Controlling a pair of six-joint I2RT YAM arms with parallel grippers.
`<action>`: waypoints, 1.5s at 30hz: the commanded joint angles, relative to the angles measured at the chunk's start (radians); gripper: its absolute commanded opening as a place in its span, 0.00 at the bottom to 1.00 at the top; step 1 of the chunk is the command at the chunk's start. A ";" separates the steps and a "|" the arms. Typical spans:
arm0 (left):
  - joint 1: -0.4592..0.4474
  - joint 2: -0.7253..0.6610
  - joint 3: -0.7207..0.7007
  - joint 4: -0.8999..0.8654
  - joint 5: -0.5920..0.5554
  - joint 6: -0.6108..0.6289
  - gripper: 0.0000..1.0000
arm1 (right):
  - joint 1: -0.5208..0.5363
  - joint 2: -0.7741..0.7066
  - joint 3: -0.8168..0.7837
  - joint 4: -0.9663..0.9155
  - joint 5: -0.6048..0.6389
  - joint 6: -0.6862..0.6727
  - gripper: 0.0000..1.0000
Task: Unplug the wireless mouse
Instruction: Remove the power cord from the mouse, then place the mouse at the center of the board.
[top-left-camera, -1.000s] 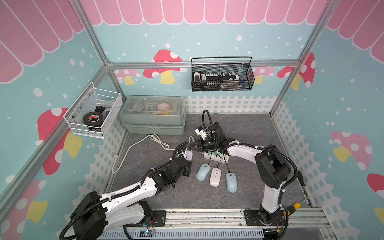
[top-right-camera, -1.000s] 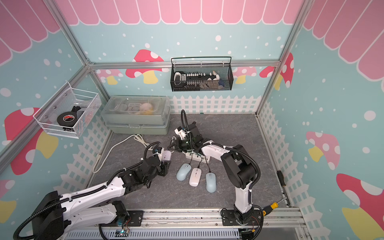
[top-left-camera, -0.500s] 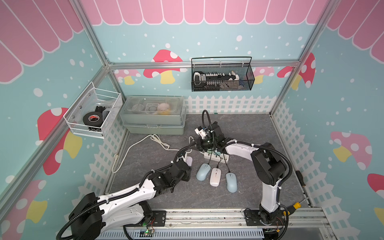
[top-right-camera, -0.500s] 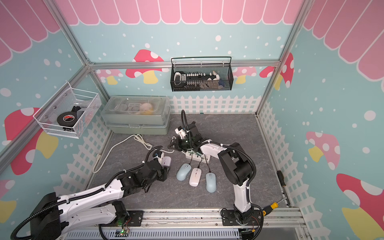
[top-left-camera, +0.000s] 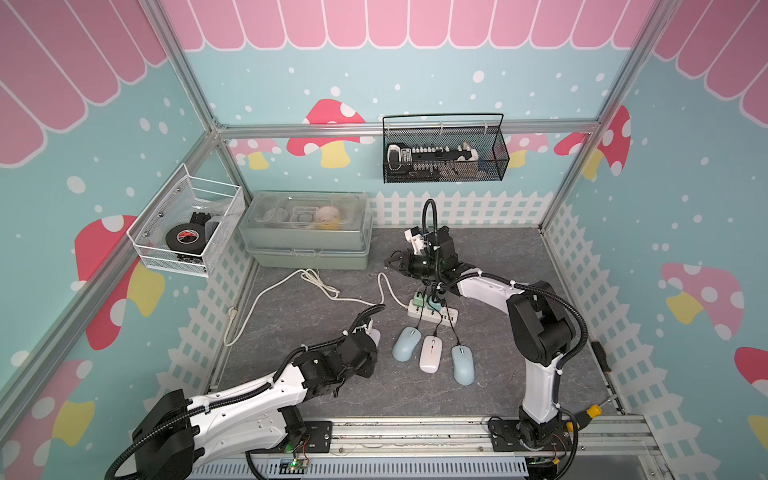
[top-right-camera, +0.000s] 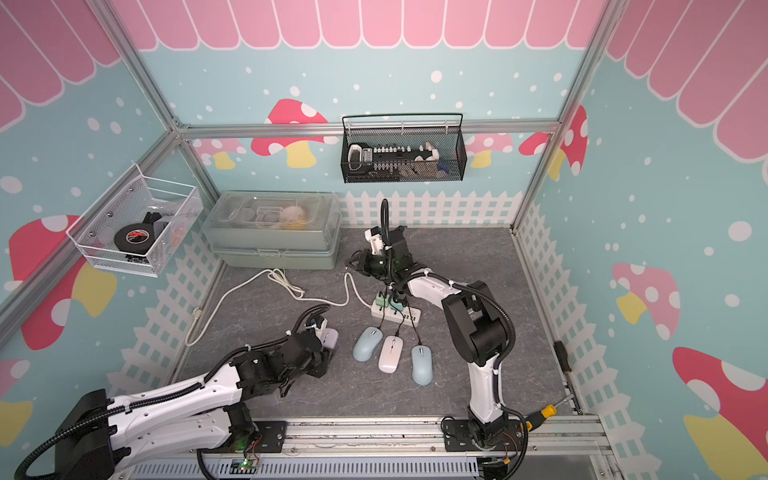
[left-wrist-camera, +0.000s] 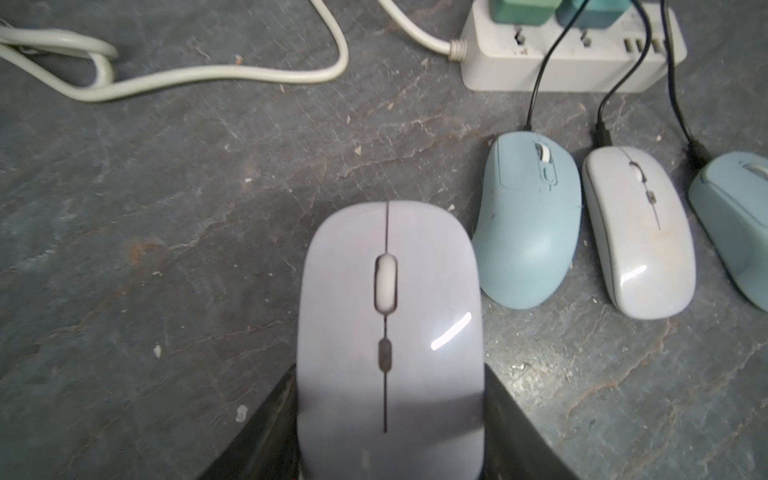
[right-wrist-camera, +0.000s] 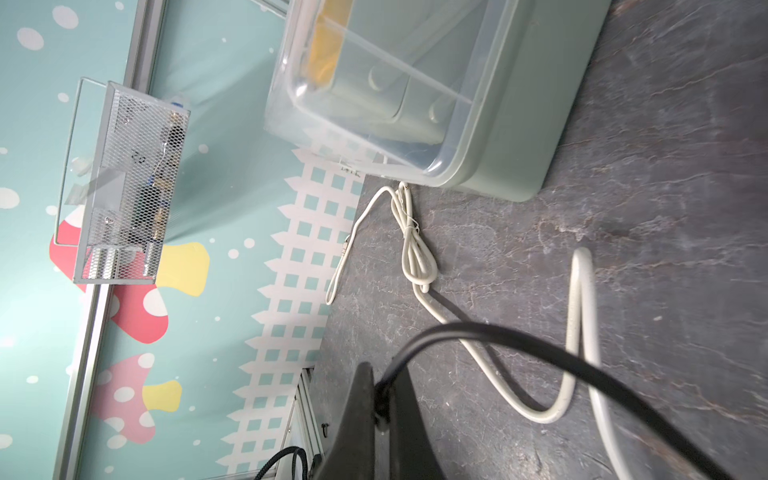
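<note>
Left arm (top-left-camera: 266, 386) pulled back, jaws pinching lilac plastic wireless mouse (left-wrist-camera: 390, 332); right jaws clamp thin black cable (right-wrist-camera: 498, 331). Unplugging looks done — next I set both down.

Left claw (left-wrist-camera: 390, 419) gripping, right claw (right-wrist-camera: 380, 409) pinched closed

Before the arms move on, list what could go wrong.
The right end effector pinches a thin black cable that seems to run back to the white power strip; a hard pull could drag the strip. The left end effector grips the pale lilac wireless mouse close beside a pale blue mouse; it might bump it.
</note>
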 joint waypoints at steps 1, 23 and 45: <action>0.001 0.007 0.059 0.027 -0.121 -0.024 0.34 | 0.011 0.006 -0.007 0.038 -0.025 0.002 0.00; 0.484 0.092 0.189 -0.284 0.115 -0.146 0.33 | 0.030 -0.007 -0.064 -0.007 -0.075 -0.056 0.00; 0.516 0.285 0.068 -0.107 0.009 -0.302 0.38 | 0.030 0.018 -0.075 -0.014 -0.092 -0.064 0.00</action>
